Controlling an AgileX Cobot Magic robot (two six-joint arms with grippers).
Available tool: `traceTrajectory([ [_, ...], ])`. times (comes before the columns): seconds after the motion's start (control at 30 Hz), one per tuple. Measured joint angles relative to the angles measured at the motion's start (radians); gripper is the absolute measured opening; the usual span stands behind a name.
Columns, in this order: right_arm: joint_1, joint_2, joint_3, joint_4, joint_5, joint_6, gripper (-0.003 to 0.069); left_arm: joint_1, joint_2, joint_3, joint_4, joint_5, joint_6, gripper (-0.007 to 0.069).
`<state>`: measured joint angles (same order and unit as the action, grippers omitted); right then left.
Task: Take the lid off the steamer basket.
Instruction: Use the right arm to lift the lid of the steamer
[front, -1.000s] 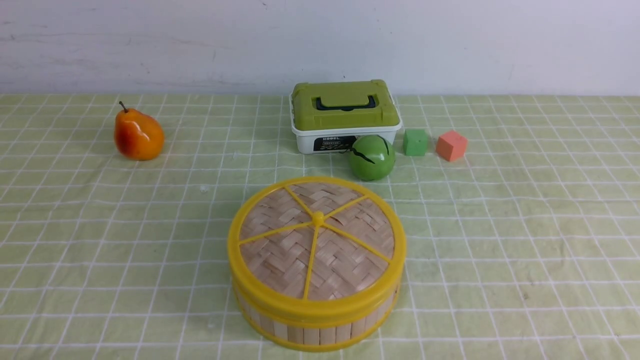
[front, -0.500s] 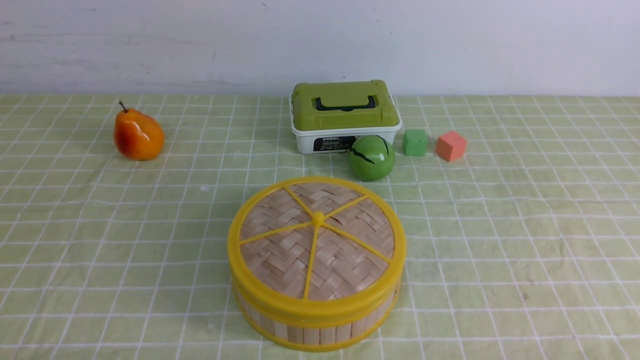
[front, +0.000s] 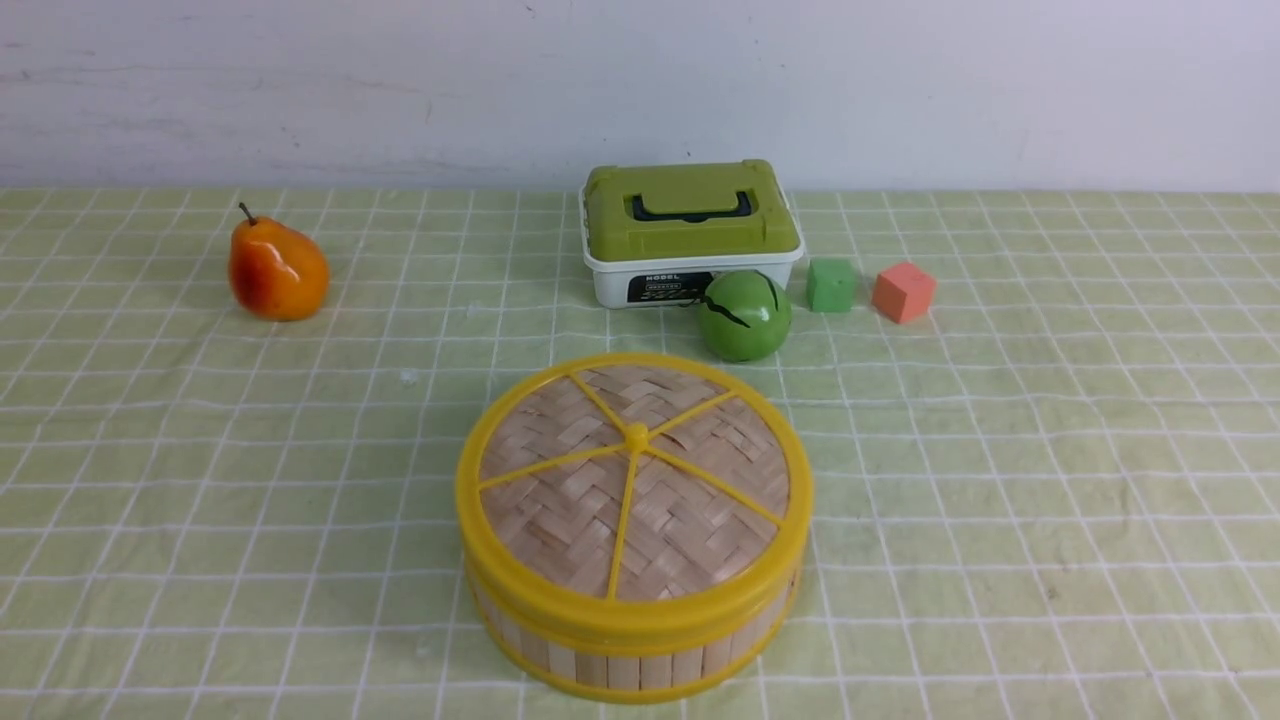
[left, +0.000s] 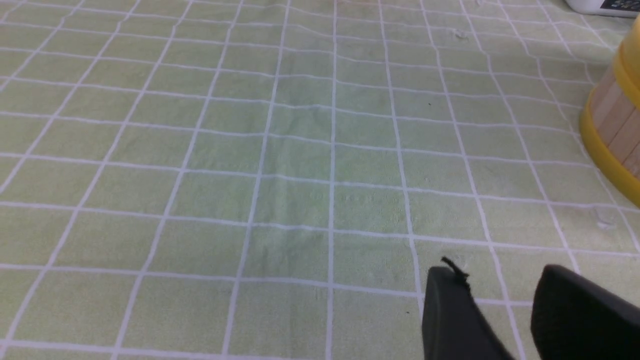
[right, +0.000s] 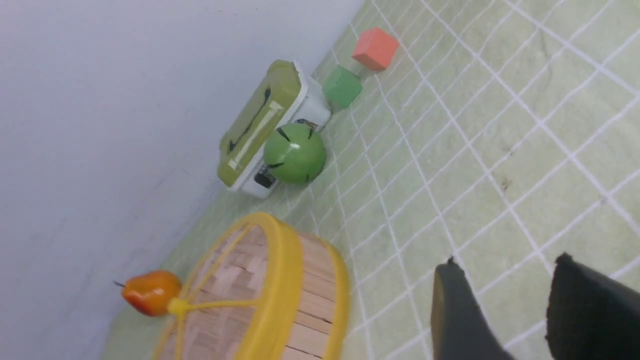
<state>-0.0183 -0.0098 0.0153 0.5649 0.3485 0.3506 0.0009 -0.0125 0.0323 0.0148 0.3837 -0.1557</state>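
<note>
The lid (front: 634, 480), a woven tan bamboo disc with a yellow rim, yellow spokes and a small centre knob, sits closed on the steamer basket (front: 630, 660), whose wood slat wall shows below it. Both stand at the front centre of the table. The lid also shows in the right wrist view (right: 235, 295), and the basket's wall edge shows in the left wrist view (left: 612, 120). Neither arm shows in the front view. My left gripper (left: 500, 275) is open and empty above bare cloth, apart from the basket. My right gripper (right: 505, 265) is open and empty, apart from the basket.
A white box with a green lid (front: 690, 230) stands at the back centre, with a green ball (front: 744, 315) in front of it. A green cube (front: 831, 285) and an orange cube (front: 903, 291) lie to its right. An orange pear (front: 277, 270) sits at the back left.
</note>
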Motion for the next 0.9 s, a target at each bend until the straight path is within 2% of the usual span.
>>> traceTrajectory([
  [0.13, 0.0, 0.049, -0.131, -0.058, 0.101, -0.143, 0.0199, 0.0, 0.0, 0.0, 0.0, 0.0, 0.0, 0.0239],
  [0.17, 0.0, 0.128, -0.231, -0.109, 0.173, -0.21, 0.0145, 0.0, 0.0, 0.0, 0.0, 0.0, 0.0, 0.0239],
  [0.2, 0.0, 0.139, -0.259, -0.115, 0.183, -0.218, 0.0138, 0.0, 0.0, 0.0, 0.0, 0.0, 0.0, 0.0239],
  [0.23, 0.0, 0.242, -0.372, -0.169, 0.271, -0.29, 0.0076, 0.0, 0.0, 0.0, 0.0, 0.0, 0.0, 0.0239],
  [0.33, 0.0, 0.407, -0.57, -0.227, 0.45, -0.433, -0.0006, 0.0, 0.0, 0.0, 0.0, 0.0, 0.0, 0.0239],
  [0.5, 0.0, 0.701, -0.87, -0.237, 0.702, -0.643, -0.0014, 0.0, 0.0, 0.0, 0.0, 0.0, 0.0, 0.0239],
  [0.67, 0.045, 0.889, -1.033, -0.224, 0.771, -0.701, -0.0005, 0.0, 0.0, 0.0, 0.0, 0.0, 0.0, 0.0239],
  [0.9, 0.302, 1.211, -1.27, -0.306, 0.781, -0.705, 0.0, 0.0, 0.0, 0.0, 0.0, 0.0, 0.0, 0.0239],
])
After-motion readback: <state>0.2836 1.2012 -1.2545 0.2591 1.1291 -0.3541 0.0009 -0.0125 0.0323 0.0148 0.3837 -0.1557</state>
